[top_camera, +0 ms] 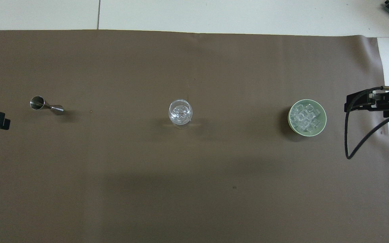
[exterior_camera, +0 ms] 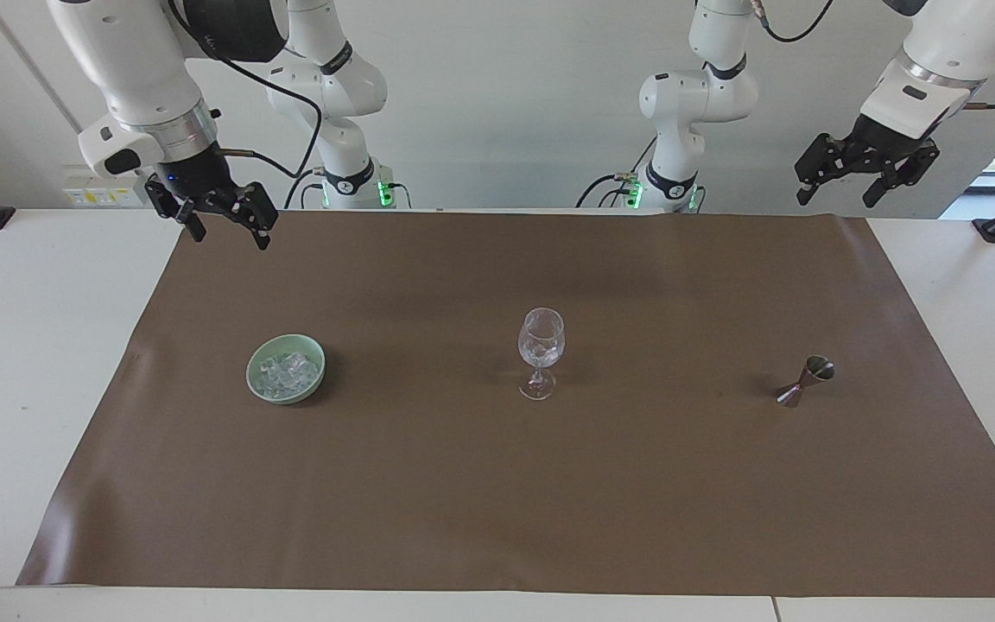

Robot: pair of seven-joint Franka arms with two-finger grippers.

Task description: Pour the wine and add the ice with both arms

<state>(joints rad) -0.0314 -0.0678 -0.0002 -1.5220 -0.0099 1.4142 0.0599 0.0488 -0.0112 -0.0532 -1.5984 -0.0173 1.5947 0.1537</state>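
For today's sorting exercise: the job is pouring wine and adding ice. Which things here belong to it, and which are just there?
Belong to the job:
- ice in the green bowl
- wine glass
- metal jigger
- right gripper and left gripper, both open and raised

Just there:
- brown mat
- white table

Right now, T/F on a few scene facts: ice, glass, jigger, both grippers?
1. The ice sits in the green bowl. True.
2. The wine glass lies on its side. False: it stands upright, mid-mat.
3. The right gripper holds the bowl. False: it hangs open in the air, holding nothing.
4. The jigger lies toward the left arm's end of the table. True.
5. The left gripper is shut on the jigger. False: open, raised, empty.
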